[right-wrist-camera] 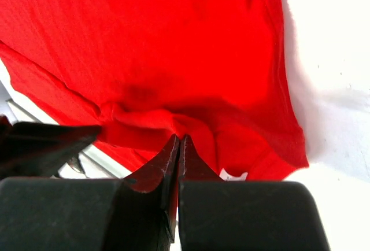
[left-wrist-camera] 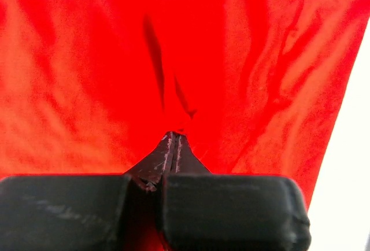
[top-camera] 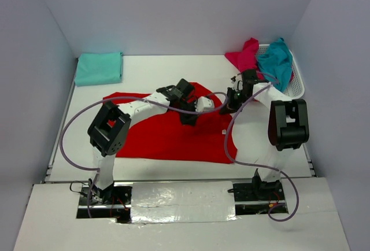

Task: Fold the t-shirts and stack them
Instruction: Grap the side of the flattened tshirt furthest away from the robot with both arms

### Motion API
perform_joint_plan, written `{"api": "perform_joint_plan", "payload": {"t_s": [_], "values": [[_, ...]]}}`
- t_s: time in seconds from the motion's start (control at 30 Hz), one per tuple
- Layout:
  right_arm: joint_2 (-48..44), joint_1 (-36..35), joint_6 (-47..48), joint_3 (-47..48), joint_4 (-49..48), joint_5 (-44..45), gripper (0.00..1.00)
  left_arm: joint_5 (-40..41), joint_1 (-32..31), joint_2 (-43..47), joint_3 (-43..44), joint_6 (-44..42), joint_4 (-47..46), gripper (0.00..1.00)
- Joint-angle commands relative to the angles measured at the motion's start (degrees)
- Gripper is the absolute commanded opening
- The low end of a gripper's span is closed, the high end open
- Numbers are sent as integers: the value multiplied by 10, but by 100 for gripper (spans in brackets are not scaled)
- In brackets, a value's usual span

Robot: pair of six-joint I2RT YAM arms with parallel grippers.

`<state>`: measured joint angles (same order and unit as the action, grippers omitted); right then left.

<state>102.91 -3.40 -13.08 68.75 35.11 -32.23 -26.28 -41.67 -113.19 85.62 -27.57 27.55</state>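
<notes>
Wrist views: both jaws closed, clamping red t-shirt (top-camera: 167, 141) at middle and right edge. We judge spreading under way; next, both jaws release the shirt.

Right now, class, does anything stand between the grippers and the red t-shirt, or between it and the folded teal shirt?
Nothing visible. The left gripper and right gripper both pinch the red t-shirt, and only bare table separates it from the folded teal shirt.
</notes>
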Motion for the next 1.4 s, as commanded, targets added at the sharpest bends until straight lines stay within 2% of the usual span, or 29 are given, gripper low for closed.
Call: {"api": "perform_joint_plan", "payload": {"t_s": [0.0, 0.17, 0.27, 0.3, 0.37, 0.4, 0.47, 0.57, 0.67, 0.83, 0.87, 0.93, 0.97, 1.03, 1.07, 1.17, 1.2, 1.23, 1.27, 1.3, 1.37], "values": [[23, -1, -19, 36, 24, -20, 0, -86, 25, -7, 13, 77, 15, 0], [41, -2, -40, 53, 15, -47, 2, -112, 72, -1, -13, 119, -14, 0], [48, -5, -51, 62, 8, -57, 20, -107, 78, -5, -19, 122, -14, 0], [53, -5, -53, 65, 7, -57, 32, -102, 81, -5, -19, 125, -17, 0], [56, -4, -59, 72, 4, -55, 37, -92, 90, -12, -16, 139, -25, 0], [57, -4, -61, 74, 3, -45, 44, -85, 94, -14, -14, 143, -30, 0], [55, -4, -65, 81, 1, -35, 51, -80, 110, -23, -7, 153, -40, 0], [46, -5, -69, 89, 0, -21, 52, -76, 125, -31, 1, 154, -47, 0], [28, -4, -68, 86, 2, -7, 52, -64, 130, -37, 9, 154, -53, 5], [1, -6, -57, 66, 9, 10, 52, -26, 146, -47, 17, 171, -63, 8], [-3, -6, -56, 65, 11, 11, 52, -25, 149, -48, 20, 167, -51, 18], [-7, -7, -49, 71, 19, 19, 52, -25, 154, -56, 37, 157, -29, 30], [-8, -10, -46, 90, 23, 38, 52, -34, 156, -57, 44, 154, 1, 49], [-1, -23, -35, 150, 43, 69, 53, -50, 163, -49, 54, 152, 23, 52], [8, -31, -31, 177, 51, 98, 54, -69, 168, -41, 53, 154, 29, 72], [78, -70, -5, 317, 94, 141, 60, -79, 204, 25, 35, 171, 27, 71], [131, -80, 0, 358, 125, 170, 62, -69, 233, 62, 28, 182, 23, 70], [160, -90, 5, 440, 141, 181, 63, -64, 250, 77, 23, 186, 29, 67], [190, -104, 9, 478, 158, 189, 65, -58, 269, 87, 24, 190, 38, 59], [244, -111, 8, 516, 181, 197, 66, -39, 311, 102, 23, 199, 49, 56], [291, -122, -2, 598, 190, 202, 69, -12, 358, 115, 9, 212, 59, 51]]}}
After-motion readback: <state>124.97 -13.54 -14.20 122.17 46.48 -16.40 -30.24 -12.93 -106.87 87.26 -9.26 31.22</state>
